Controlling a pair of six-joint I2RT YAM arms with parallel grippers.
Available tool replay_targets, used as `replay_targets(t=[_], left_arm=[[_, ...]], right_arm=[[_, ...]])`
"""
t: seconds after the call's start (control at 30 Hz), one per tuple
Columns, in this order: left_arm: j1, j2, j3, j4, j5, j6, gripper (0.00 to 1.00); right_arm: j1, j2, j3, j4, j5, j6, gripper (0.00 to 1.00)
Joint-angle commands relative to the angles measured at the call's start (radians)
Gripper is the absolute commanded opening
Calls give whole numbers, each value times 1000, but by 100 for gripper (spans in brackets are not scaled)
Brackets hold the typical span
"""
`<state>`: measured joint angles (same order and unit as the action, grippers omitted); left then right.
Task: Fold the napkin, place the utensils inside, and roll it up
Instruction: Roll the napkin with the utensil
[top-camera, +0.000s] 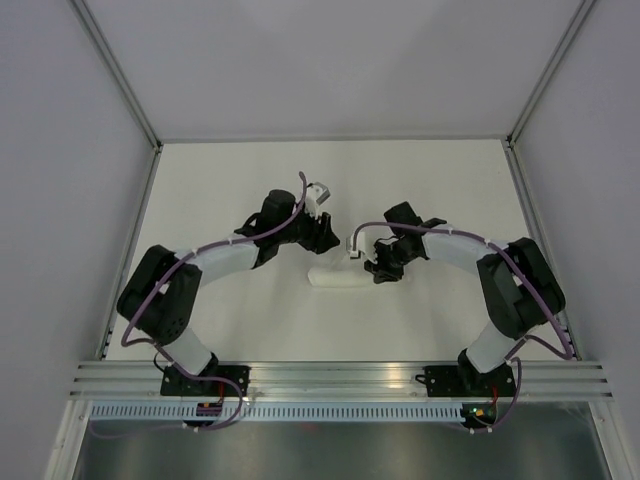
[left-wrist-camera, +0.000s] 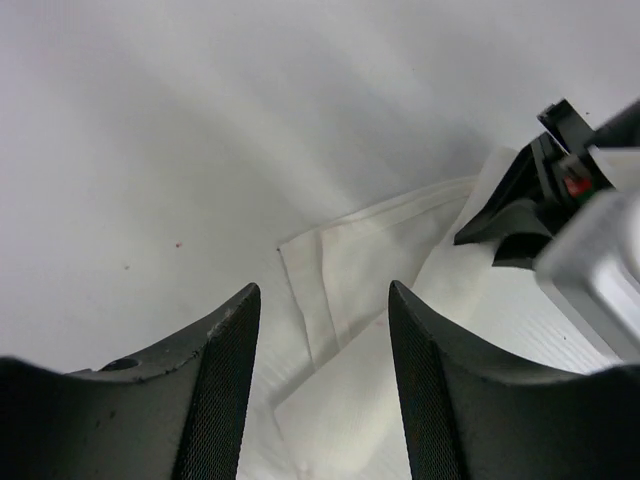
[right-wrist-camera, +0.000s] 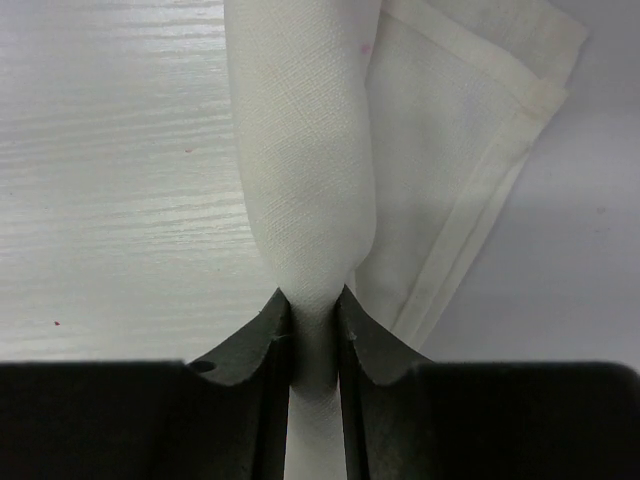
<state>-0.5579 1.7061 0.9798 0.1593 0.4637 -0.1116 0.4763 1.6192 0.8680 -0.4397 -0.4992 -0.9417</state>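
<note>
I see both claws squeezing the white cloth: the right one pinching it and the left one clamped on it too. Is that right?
Only half right. The right gripper does pinch the napkin, but the left gripper is not clamped on it. The left wrist view shows its fingers standing wide apart, with the cloth lying loose between them.

no text, label, brand, number or sign can be read in any of the three views.
</note>
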Motion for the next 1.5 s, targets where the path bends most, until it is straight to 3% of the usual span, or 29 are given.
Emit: replay_targets(t=[0.0,0.13,0.23,0.37,0.6,0.87,1.03,1.33,1.47], left_arm=[[-8,-152,-143,277,-197,-42,58],[-43,-281,-349,405,-281,12,61],[-144,-336,-424,447,-394,140,63],[-342,-307,-426,448,-558,341,66],[-491,-132,-346,454,-701,550,68],[-554,32,-254,484,-732,722,74],[-560,62,-217,399,-669,698,73],[-545,92,-119,168,-495,581,63],[-518,136,-70,97,-488,560,59]], right_arm=[[-39,132,100,-283,-85,-95,17],[-71,312,242,-428,-113,-155,17],[-91,437,368,-562,-136,-189,17],[-117,565,524,-698,-159,-223,17],[-136,659,606,-748,-174,-224,17],[-148,700,632,-754,-162,-220,17],[-153,709,640,-755,-160,-213,17],[-157,712,644,-738,-159,-189,17],[-157,711,644,-735,-160,-184,17]])
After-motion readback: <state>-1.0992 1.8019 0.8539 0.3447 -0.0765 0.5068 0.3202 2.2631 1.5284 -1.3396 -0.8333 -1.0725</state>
